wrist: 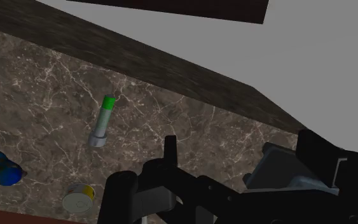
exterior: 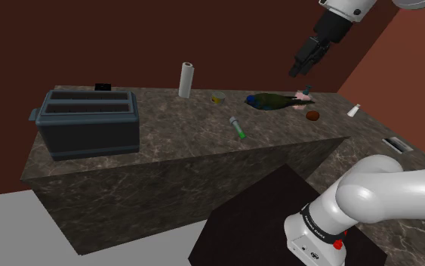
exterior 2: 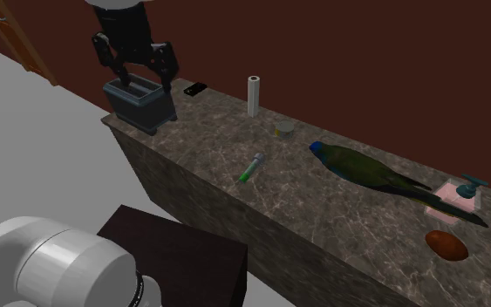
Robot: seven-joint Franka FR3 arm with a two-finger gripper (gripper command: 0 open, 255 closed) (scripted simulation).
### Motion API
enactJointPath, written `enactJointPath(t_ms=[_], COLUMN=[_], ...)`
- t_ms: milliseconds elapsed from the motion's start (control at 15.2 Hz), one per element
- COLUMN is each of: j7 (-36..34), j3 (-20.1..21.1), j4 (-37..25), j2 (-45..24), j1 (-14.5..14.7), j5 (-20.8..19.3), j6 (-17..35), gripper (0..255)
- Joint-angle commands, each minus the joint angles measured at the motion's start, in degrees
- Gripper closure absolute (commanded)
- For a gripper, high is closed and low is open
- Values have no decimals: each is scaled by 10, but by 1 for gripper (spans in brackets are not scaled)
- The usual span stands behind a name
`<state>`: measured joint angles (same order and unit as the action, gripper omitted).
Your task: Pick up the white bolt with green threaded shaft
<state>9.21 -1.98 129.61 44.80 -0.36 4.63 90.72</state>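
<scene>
1. The claw (exterior 2: 139, 80) hung at the upper left of the second exterior view. Its two black fingers were spread wide with nothing between them, so it was released.
2. In the shoulder view the claw (exterior: 303, 68) sat at the upper right of the frame, high above the far right end of the tabletop (exterior: 180, 132) and angled down toward the left.
3. The bolt (exterior: 237, 128) lay flat on the dark marbled tabletop near the middle of the shoulder view, close to the front edge. It had a pale grey-white head and a shaft ending in green.
4. In the second exterior view the bolt (exterior 2: 252, 167) lay just left of centre, green end toward the tabletop's front edge. It was well apart from the claw and touched nothing else.
5. In the wrist view the bolt (wrist: 102, 121) lay out ahead of the fingers, untouched, with its head end turned toward a small round tin (wrist: 77, 198).
6. A green parrot with a blue head (exterior 2: 365, 167) lay right of centre in the second exterior view, and the tin (exterior 2: 284, 131) sat between it and a white upright roll (exterior 2: 254, 95).
7. A grey-blue toaster (exterior: 90, 121) stood at the left of the shoulder view.
8. A brown oval lump (exterior 2: 446, 245) sat at the lower right of the second exterior view, near a pink block (exterior 2: 448, 194).
9. The dark stand (exterior: 263, 219) showed at the lower right of the shoulder view.
</scene>
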Motion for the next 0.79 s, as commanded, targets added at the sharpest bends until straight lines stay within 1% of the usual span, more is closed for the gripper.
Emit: enactJointPath(t_ms=[0, 396, 726], j7=[0, -6, -11], j3=[0, -7, -15], j4=[0, 68, 105], j2=[0, -49, -110], j1=[0, -16, -29], j5=[0, -8, -13], j6=[0, 113, 210], gripper=[0, 0, 0])
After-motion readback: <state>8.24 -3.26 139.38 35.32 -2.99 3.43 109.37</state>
